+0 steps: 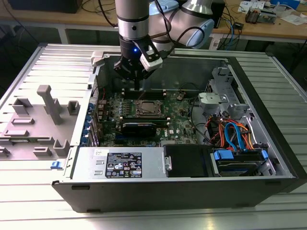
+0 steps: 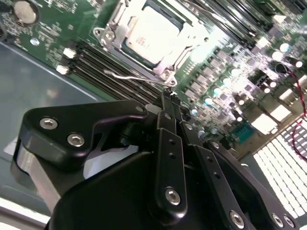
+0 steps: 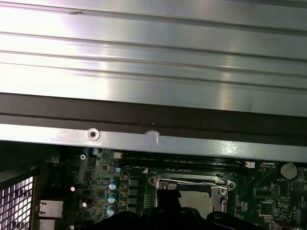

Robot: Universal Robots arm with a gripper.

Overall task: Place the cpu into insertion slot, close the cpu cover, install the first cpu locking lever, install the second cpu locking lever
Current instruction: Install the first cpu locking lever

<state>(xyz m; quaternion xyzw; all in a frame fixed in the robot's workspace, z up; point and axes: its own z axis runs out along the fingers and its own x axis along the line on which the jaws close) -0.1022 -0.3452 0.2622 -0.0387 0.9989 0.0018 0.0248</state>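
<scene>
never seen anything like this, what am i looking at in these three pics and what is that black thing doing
This is one robot arm working over an open computer case that lies on a ribbed metal table. The exterior view comes from a camera standing off the arm. The two wrist views come from cameras riding on the arm near its black hand. Inside the case is a green motherboard. The cpu sits in place on it, with the silvery cpu cover down around it. The hand is closed and holds nothing I can make out. Its tips hang close to a thin wire lever beside the cover.
</scene>
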